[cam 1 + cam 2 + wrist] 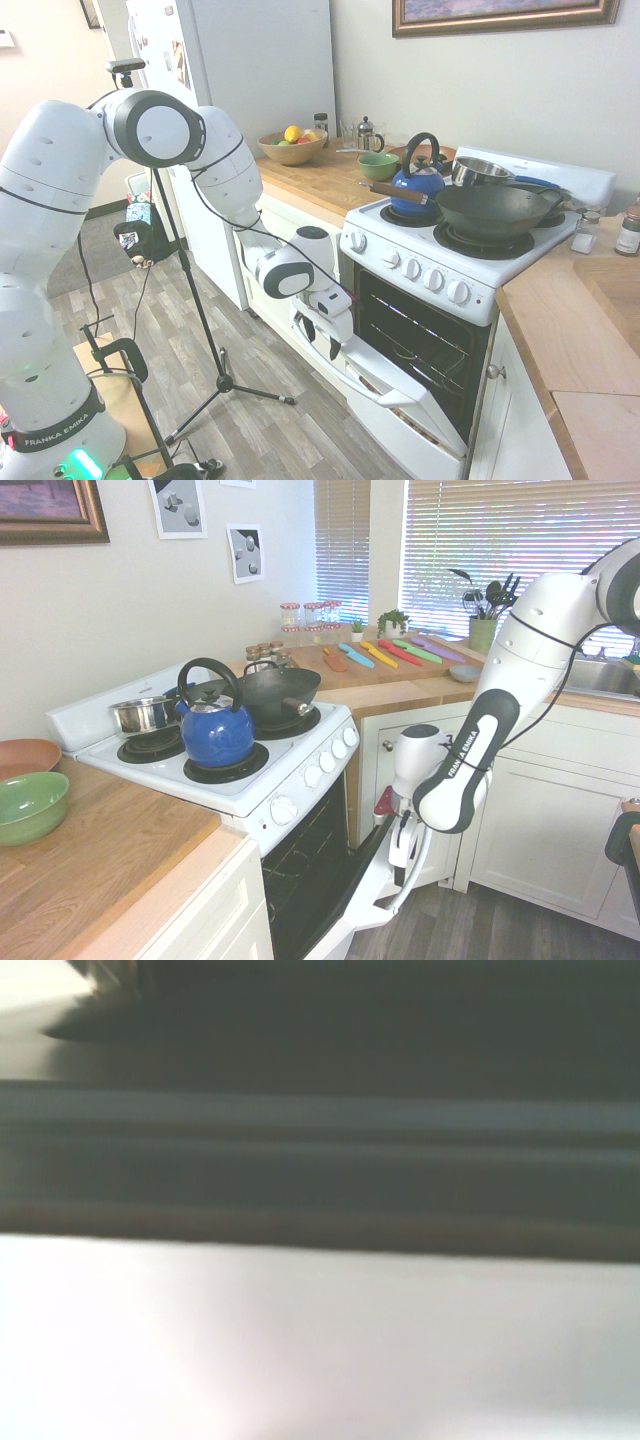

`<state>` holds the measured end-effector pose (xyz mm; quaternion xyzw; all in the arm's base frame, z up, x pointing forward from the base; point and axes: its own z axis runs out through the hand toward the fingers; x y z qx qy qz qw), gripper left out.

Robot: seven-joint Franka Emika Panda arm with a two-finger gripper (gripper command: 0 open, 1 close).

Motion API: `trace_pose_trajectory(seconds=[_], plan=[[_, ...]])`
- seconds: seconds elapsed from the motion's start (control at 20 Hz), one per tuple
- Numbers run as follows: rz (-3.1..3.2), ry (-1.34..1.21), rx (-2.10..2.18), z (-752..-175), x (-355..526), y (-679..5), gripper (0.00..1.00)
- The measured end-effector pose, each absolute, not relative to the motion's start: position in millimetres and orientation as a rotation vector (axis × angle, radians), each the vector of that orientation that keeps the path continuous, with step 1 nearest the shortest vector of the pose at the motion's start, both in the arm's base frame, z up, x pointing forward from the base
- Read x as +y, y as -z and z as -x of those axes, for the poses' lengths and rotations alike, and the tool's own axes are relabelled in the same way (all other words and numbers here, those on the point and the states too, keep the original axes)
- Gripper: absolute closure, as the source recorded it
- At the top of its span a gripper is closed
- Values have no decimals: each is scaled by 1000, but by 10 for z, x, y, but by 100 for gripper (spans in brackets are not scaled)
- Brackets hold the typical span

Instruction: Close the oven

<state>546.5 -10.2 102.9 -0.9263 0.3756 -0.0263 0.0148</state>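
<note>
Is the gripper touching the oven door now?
Touching. In the first exterior view the gripper presses against the outer side of the half-raised oven door near its handle, with no gap visible between them.

**Kitchen colour rundown**

The oven (pixel 430 330) is showing up white all over, with a dark cavity and white knobs (pixel 422 272). A glossy blue kettle (pixel 417 185) with a black handle is sitting beside a black wok (pixel 495 210). The tabletop (pixel 320 175) is looking warm light wood, the bowl (pixel 30 805) green, the floor (pixel 200 330) grey wood-grain planks.
</note>
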Motion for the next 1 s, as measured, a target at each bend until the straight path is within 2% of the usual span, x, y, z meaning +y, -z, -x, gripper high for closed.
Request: trace_pose_trajectory(seconds=[1.0], plan=[[2878,235,1168,-6741,550,-1659,0]])
